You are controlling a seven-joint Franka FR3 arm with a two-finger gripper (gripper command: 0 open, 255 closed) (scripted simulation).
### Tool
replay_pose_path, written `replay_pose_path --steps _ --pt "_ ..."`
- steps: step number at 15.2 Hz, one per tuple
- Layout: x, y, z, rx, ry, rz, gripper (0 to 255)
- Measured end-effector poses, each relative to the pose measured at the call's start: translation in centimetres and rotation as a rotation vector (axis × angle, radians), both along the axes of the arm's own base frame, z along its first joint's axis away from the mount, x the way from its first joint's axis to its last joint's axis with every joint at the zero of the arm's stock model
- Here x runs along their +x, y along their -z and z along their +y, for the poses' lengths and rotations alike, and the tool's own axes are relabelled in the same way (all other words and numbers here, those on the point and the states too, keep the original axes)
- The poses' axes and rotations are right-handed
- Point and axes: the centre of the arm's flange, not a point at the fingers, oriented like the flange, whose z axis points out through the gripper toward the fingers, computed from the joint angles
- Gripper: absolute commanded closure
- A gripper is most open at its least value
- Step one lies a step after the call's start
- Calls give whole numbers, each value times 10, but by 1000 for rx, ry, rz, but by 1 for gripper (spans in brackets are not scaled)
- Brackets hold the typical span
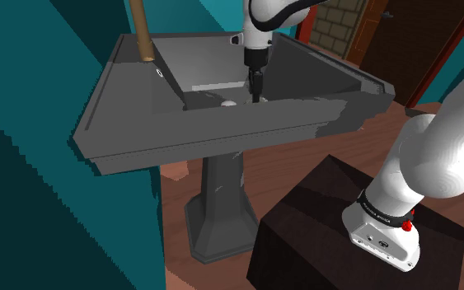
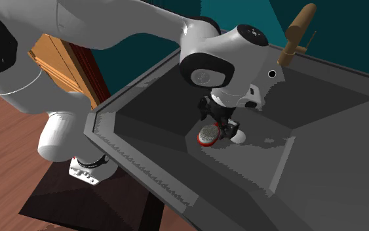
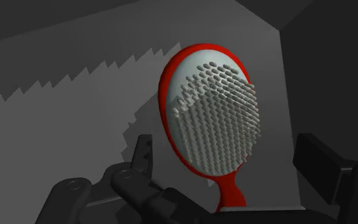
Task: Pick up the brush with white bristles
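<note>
Brush (image 3: 212, 114) with a red rim and handle and pale bristles sits down in the sink (image 2: 143, 172) basin, near its middle, bristle face turned up toward the wrist camera. The gripper (image 3: 228, 156) hangs inside the sink right over the brush's handle end. Its fingers (image 3: 142, 156) stand apart, one on each side of the thin red handle, with a clear gap to it on both sides, so nothing is clasped. In the second exterior view the oval brush (image 2: 207, 136) head pokes out just beside the gripper (image 2: 225, 128). A small white blob (image 2: 239, 136) lies on the sink floor next to it. A brown tap (image 2: 297, 29) stands on the sink's back rim.
</note>
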Motion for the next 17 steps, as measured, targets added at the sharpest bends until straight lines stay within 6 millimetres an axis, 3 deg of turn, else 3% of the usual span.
replay_pose_path --steps 6,7,17 --pt "2 31 2 1 -8 2 0" --pt "2 33 2 1 -8 2 255" --pt "2 34 3 3 -9 1 255"
